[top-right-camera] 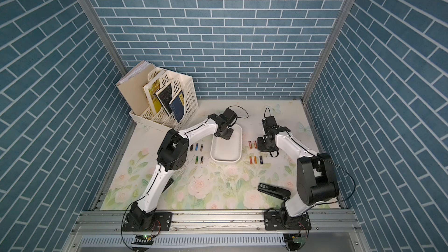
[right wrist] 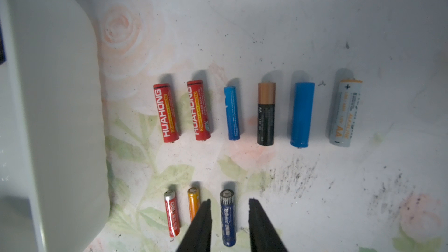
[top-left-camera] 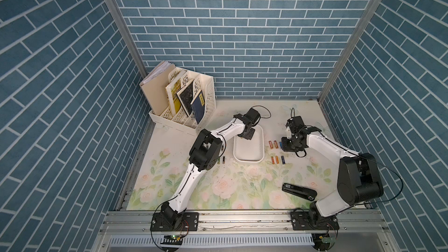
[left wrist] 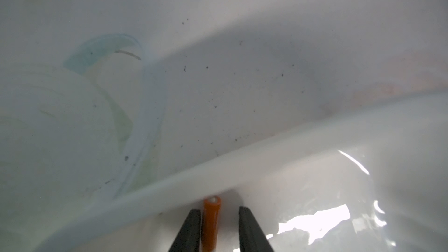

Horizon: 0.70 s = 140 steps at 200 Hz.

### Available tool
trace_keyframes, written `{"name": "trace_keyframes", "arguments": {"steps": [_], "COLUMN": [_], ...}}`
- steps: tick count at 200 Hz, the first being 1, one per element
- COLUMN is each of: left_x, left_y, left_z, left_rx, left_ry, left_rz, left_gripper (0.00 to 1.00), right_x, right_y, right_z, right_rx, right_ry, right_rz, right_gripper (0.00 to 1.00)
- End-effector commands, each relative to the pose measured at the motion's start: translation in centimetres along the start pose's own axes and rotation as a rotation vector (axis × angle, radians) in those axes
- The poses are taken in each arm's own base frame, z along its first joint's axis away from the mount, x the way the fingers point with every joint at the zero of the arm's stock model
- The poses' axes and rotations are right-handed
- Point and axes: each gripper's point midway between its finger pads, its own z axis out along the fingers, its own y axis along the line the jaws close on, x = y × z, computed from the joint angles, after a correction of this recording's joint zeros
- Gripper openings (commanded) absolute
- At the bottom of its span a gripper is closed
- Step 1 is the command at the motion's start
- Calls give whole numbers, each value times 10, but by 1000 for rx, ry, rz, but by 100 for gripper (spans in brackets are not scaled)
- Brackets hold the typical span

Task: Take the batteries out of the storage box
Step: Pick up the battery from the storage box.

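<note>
- Where the left gripper (left wrist: 219,210) reaches into the storage box (left wrist: 218,169), its fingers stand partly open astride an orange battery (left wrist: 211,224). One finger touches it and the other stands clear. The battery's end lies just beside the box wall, so room is tight on that side.
- Right gripper (right wrist: 229,202): fingers parted with nothing held, hovering above the table, with a dark-blue battery (right wrist: 228,216) lying below. An orange cell (right wrist: 193,202) lies just beside that battery.
- Storage box, in a top view (top-left-camera: 248,160): mid-table, between the two arms.
- Row of six batteries (right wrist: 266,115): laid parallel on the table beside the box, on the right arm's side.
- Further batteries (top-right-camera: 196,147): on the table at the box's other side, near the left arm's elbow.
- Stapler (top-left-camera: 299,191): near the right arm's base, well apart from the rows.
- File rack (top-left-camera: 184,98): far corner, near the left forearm.
- Front-centre table between the arm bases: open surface.
</note>
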Motion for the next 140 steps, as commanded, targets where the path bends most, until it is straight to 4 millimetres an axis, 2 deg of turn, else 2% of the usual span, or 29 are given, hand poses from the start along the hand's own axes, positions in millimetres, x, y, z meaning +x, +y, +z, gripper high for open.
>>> {"name": "trace_keyframes", "arguments": {"steps": [1, 71, 140], "left_x": [30, 37, 22], "left_y": [-11, -26, -48], "left_z": [16, 11, -11], "left_rx": [43, 125, 311], "left_ry": [121, 177, 141], "left_rz": [22, 30, -40], "left_gripper": [27, 18, 17], "right_x": [6, 5, 4], "right_y": [-2, -1, -1], "right_z": [4, 5, 6], "right_rx": [-4, -9, -13], "right_ry": [19, 17, 14], "right_rz": [-14, -16, -15], "right_gripper": [30, 30, 29]}}
